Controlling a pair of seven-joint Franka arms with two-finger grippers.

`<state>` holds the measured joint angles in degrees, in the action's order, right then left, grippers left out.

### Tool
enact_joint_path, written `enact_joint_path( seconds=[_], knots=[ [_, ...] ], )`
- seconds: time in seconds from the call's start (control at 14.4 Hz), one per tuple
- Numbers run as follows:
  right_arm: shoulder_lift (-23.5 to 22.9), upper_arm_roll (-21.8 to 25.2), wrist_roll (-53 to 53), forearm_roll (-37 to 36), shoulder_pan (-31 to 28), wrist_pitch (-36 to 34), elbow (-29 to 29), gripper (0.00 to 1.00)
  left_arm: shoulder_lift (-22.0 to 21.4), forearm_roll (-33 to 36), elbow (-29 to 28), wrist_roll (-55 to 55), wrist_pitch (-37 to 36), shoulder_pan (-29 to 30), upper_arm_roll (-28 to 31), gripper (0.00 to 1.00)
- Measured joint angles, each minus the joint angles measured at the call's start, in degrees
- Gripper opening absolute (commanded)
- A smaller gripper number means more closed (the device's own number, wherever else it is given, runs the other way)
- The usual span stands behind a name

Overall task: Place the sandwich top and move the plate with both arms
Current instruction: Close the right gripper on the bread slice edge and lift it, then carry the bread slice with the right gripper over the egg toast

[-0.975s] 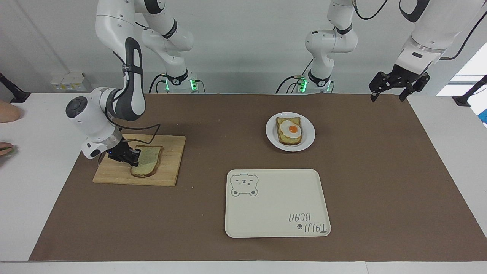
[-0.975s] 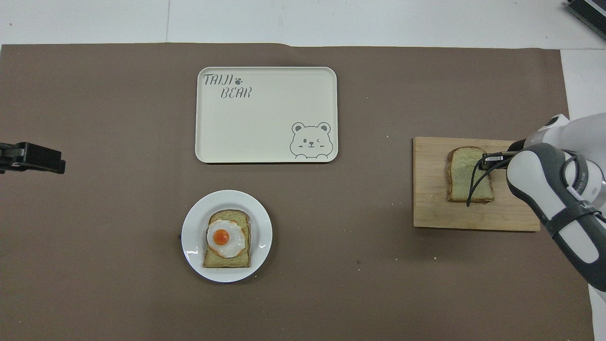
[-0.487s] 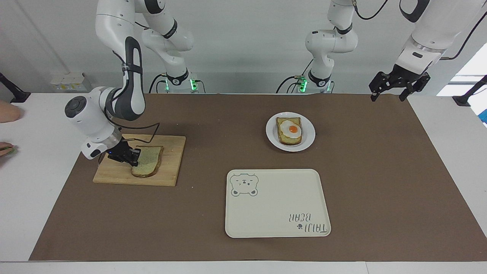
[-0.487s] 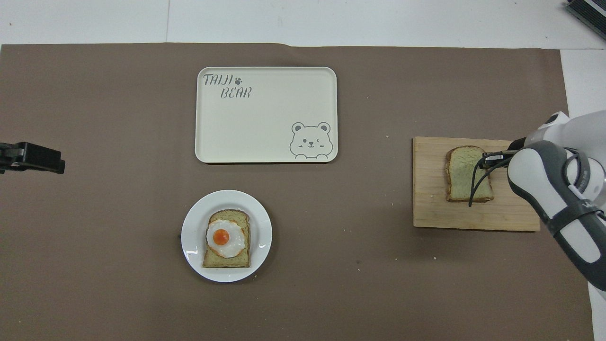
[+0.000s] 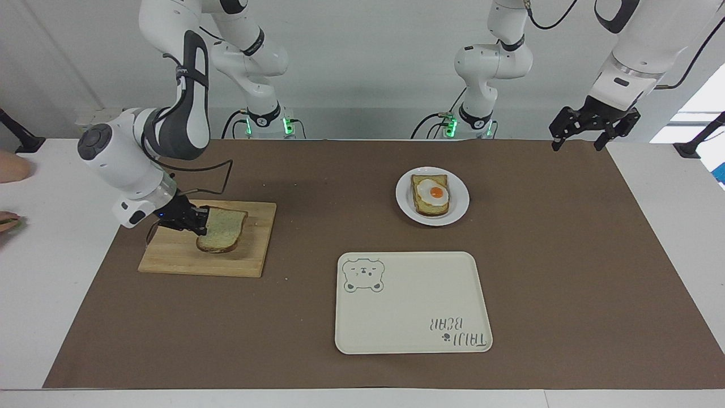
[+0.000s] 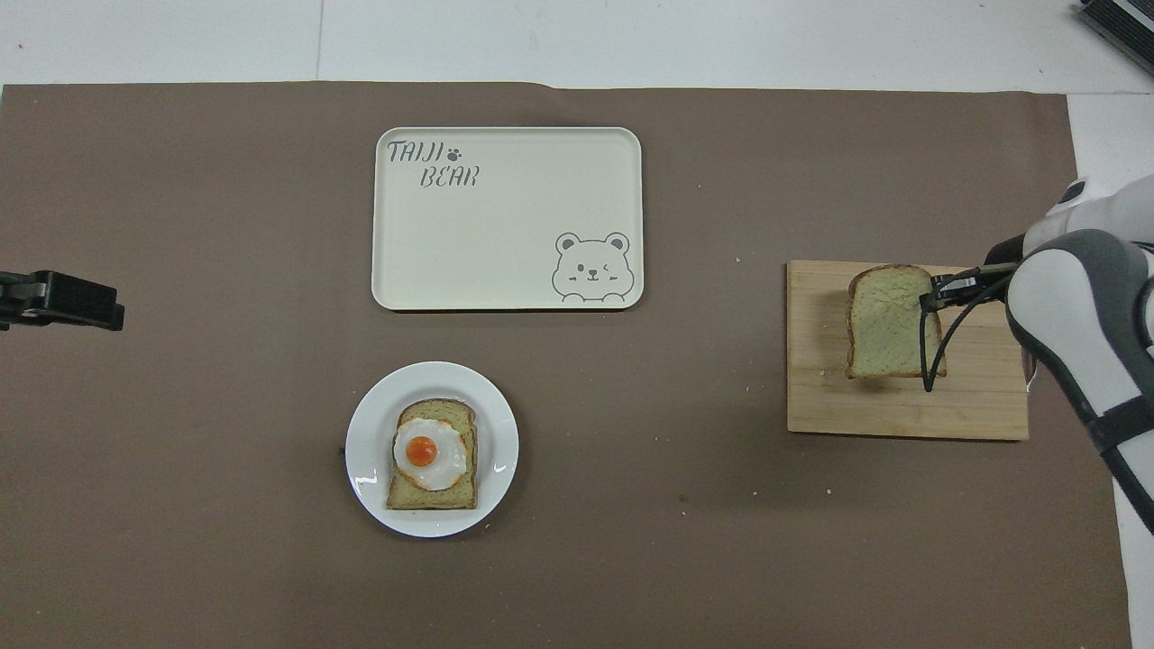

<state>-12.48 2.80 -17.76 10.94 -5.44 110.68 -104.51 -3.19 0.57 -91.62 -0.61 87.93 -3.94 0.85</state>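
Note:
The sandwich top (image 5: 224,229) is a plain pale slice with a brown crust. My right gripper (image 5: 198,222) is shut on one edge of it and holds it a little above the wooden cutting board (image 5: 170,258), with its shadow on the wood. It also shows in the overhead view (image 6: 888,324) with the right gripper (image 6: 938,290) at its edge. The white plate (image 5: 460,199) (image 6: 362,451) carries a bread slice with a fried egg (image 5: 433,195) (image 6: 431,453). My left gripper (image 5: 595,133) (image 6: 63,300) waits open, raised at the left arm's end.
A cream tray with a bear drawing (image 5: 408,306) (image 6: 505,225) lies farther from the robots than the plate. The cutting board (image 6: 902,415) lies at the right arm's end. A person's hand (image 5: 8,170) shows at the table's edge there.
My right gripper has lifted the sandwich top off the cutting board, and the arm has risen. The left arm, plate and tray have not moved.

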Motion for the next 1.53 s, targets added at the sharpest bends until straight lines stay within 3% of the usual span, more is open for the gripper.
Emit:
enact_joint_path(
  seconds=[0.21, 0.49, 0.7, 0.97, 1.53],
  knots=[
    [1.2, -2.01, 0.88, 1.81, 0.05, -5.67, 1.99, 0.0, 0.0, 0.0, 0.0, 0.0, 0.0, 0.0, 0.0, 1.0],
    [1.36, -4.8, 3.06, 4.3, 2.04, -7.14, 2.21, 0.0, 0.0, 0.0, 0.0, 0.0, 0.0, 0.0, 0.0, 1.0],
    [1.36, -5.33, 4.98, 6.12, 6.77, -7.2, 2.19, 0.0, 0.0, 0.0, 0.0, 0.0, 0.0, 0.0, 0.0, 1.0],
    [1.44, -5.55, 15.97, 10.71, 14.67, -6.96, 2.22, 0.0, 0.0, 0.0, 0.0, 0.06, 0.0, 0.0, -0.01, 1.0],
    [1.23, -5.85, 31.95, 16.83, 27.55, -1.01, 1.69, 0.0, 0.0, 0.0, 0.0, 0.09, -0.08, 0.68, 0.12, 1.0]
  ],
)
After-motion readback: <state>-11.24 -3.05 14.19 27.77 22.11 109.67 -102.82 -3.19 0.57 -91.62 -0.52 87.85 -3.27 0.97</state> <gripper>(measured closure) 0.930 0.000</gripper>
